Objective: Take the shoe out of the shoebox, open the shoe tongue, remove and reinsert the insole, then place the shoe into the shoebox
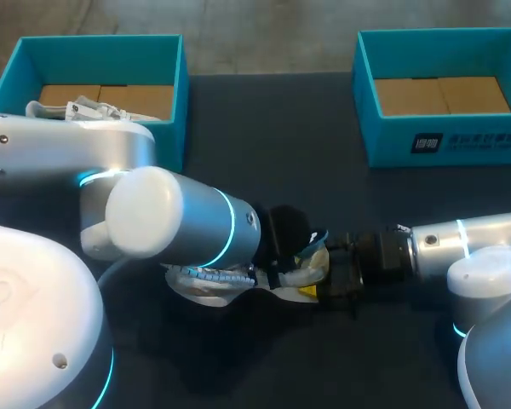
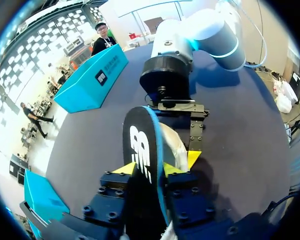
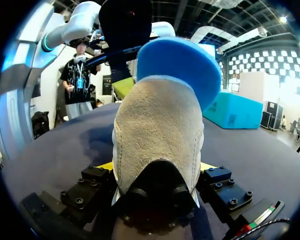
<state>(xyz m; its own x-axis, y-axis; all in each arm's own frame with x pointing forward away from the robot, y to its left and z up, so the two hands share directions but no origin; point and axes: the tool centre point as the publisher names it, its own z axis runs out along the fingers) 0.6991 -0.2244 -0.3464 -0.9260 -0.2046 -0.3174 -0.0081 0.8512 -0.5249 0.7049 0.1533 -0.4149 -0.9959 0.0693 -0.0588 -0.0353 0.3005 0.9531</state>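
Shoe (image 1: 217,288) is lying on the dark table (image 1: 307,179), long axis running left-right. Its rounded beige suede heel points at the right gripper (image 3: 157,167), which is clamped on that heel from both sides. Left gripper (image 2: 149,169) is pinched tight on the insole (image 2: 142,147), a flat oval with a black top and blue foam edge, standing on edge at the shoe's opening.

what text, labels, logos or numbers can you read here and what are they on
On the right shoebox, front wall: white print, too small and blurred to read.
On the insole, black top: a white logo, a brand mark only, with no plain words or numbers.
Nothing else legible shows.
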